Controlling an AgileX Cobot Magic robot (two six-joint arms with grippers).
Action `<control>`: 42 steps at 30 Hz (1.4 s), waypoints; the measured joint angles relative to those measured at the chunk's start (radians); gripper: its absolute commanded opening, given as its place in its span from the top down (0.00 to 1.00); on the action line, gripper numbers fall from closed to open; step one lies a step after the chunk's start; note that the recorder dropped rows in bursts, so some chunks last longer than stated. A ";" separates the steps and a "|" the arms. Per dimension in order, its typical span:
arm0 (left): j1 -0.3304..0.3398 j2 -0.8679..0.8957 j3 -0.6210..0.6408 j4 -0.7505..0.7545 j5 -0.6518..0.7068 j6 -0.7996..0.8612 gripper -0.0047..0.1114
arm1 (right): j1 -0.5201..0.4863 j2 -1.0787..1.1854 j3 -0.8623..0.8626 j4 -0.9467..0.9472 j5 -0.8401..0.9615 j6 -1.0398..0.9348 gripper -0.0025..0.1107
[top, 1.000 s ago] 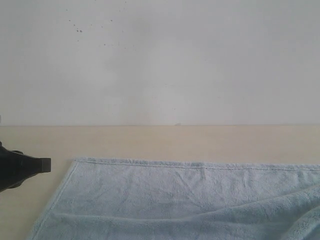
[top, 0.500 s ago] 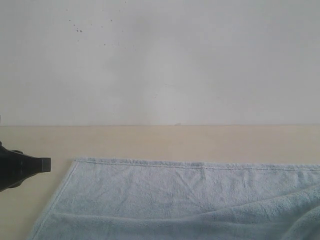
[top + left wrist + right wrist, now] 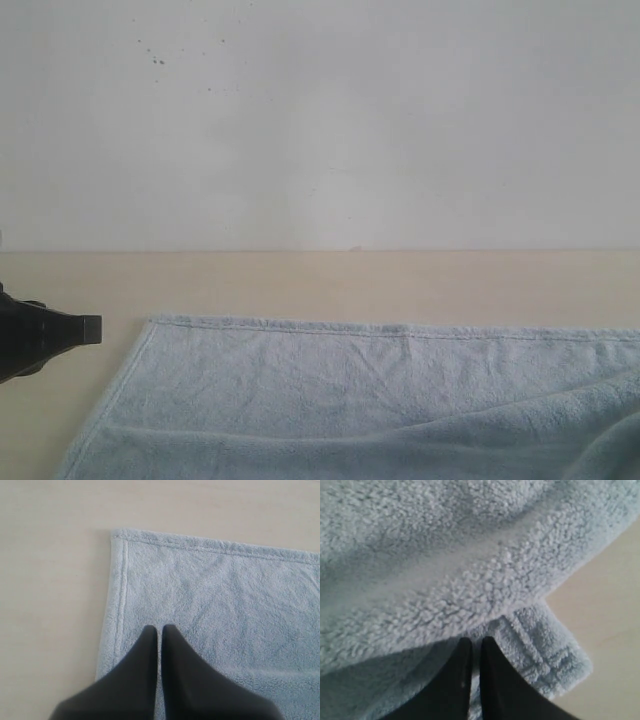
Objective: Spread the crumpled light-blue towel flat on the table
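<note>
The light-blue towel [image 3: 330, 390] lies mostly flat on the beige table [image 3: 300, 280], its far hem straight, with a raised fold at the lower right. My left gripper [image 3: 98, 329] hovers at the towel's left edge. In the left wrist view it [image 3: 159, 628] is shut and empty over the towel [image 3: 215, 595], just inside the side hem. My right gripper [image 3: 472, 640] does not show in the exterior view. In its wrist view its fingers pinch a thin layer of the towel [image 3: 445, 555] near a hemmed corner, under a thick fold.
A white-grey wall [image 3: 320, 120] with dark specks rises behind the table's far edge. Bare table [image 3: 50, 555] runs along the towel's left side, and more [image 3: 610, 605] lies beyond the hemmed corner by the right gripper.
The fold at the towel's lower right has stayed where it was in the exterior view. The left gripper has not moved.
</note>
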 measured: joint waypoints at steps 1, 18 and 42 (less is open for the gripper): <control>0.000 0.000 0.000 0.000 0.000 0.000 0.92 | 0.000 0.006 0.000 0.000 -0.005 0.005 0.92; 0.000 0.000 0.000 0.000 -0.019 -0.002 0.92 | -0.240 -0.037 0.161 -0.486 -0.084 0.723 0.92; 0.000 0.000 -0.012 -0.001 0.123 0.026 0.92 | -0.144 -0.434 0.274 -0.337 -0.036 0.608 0.92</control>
